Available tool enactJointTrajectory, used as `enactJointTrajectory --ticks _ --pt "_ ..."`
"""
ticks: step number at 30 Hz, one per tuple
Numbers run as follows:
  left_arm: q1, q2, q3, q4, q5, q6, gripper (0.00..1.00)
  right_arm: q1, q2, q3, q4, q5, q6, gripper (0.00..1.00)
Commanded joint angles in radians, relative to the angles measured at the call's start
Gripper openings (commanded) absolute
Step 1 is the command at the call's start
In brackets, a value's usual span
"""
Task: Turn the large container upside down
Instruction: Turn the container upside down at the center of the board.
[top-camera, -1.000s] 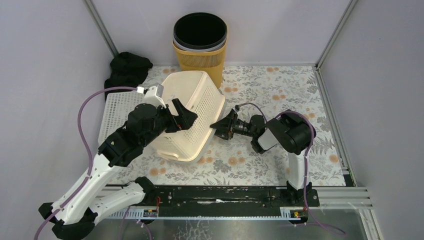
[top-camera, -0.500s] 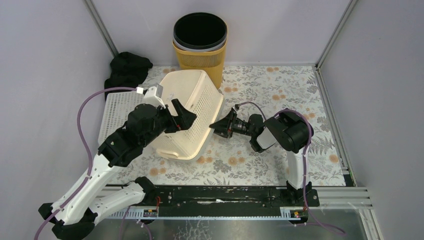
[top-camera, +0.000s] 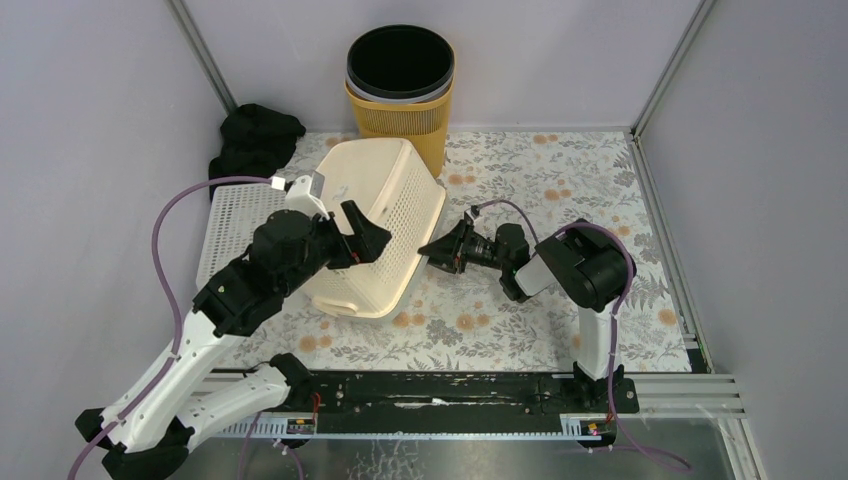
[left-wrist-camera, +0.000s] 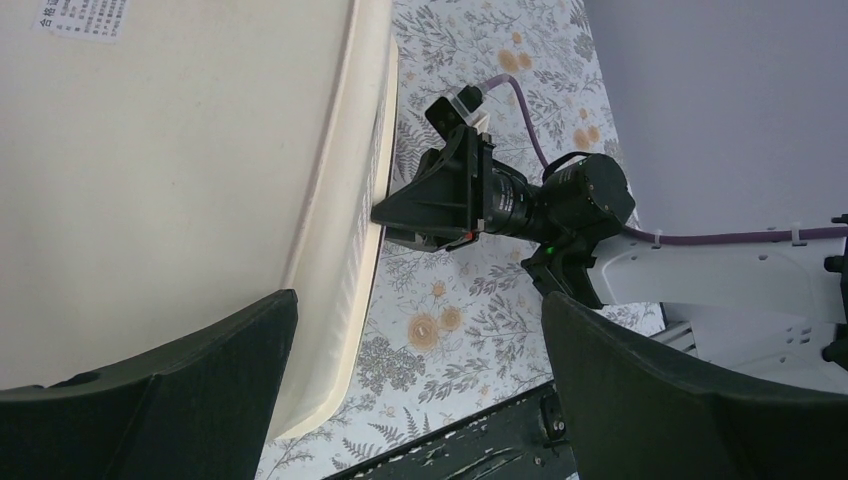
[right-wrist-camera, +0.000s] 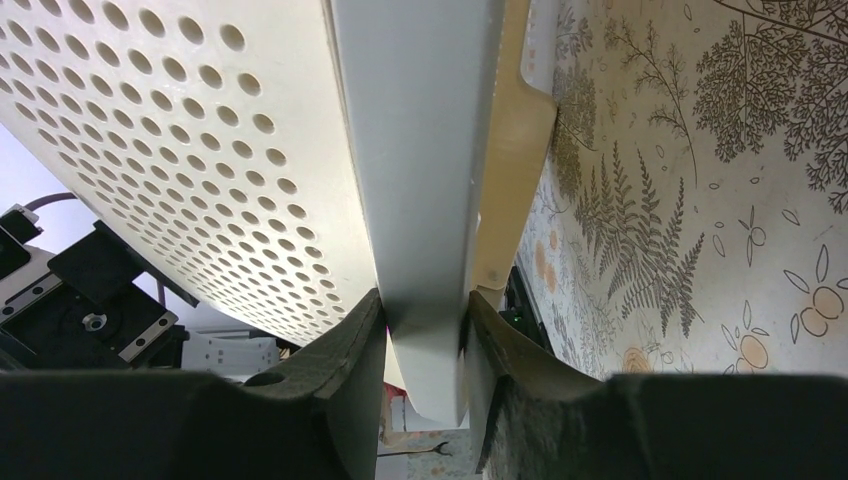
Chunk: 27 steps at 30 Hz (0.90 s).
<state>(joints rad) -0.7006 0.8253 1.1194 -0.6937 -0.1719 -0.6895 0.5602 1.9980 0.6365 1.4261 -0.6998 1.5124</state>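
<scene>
white sticker (left-wrist-camera: 85, 15) on large container (left-wrist-camera: 150, 180), print too small to read

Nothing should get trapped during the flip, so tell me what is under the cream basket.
Below the cream basket, at the rim clamped in the jaws of the right gripper, only the floral table cover shows. Its solid base and the left arm hide the rest.

Right hand (right-wrist-camera: 422, 322) clamps the rim of the perforated basket (right-wrist-camera: 170, 140), floral tablecloth (right-wrist-camera: 700, 200) alongside

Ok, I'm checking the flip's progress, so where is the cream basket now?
Top view: the cream basket lies tipped left of centre, by the yellow bin, its right rim pinched by the right hand.
</scene>
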Motion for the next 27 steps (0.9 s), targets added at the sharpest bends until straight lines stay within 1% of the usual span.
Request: enactJointTrajectory --ticks 1,20,27 --pt "0.001 -0.014 -0.009 -0.03 -0.017 0.01 1.0 -0.017 -0.02 0.034 0.005 0.022 -0.016 0.19" --pt "0.001 -0.015 -0.027 -0.022 -0.015 0.005 1.0 -0.053 0.016 -0.01 0.06 0.025 -0.003 0.19" --pt "0.001 -0.012 -0.027 -0.021 -0.012 0.004 1.0 -0.062 0.025 -0.046 0.073 0.032 -0.01 0.22"
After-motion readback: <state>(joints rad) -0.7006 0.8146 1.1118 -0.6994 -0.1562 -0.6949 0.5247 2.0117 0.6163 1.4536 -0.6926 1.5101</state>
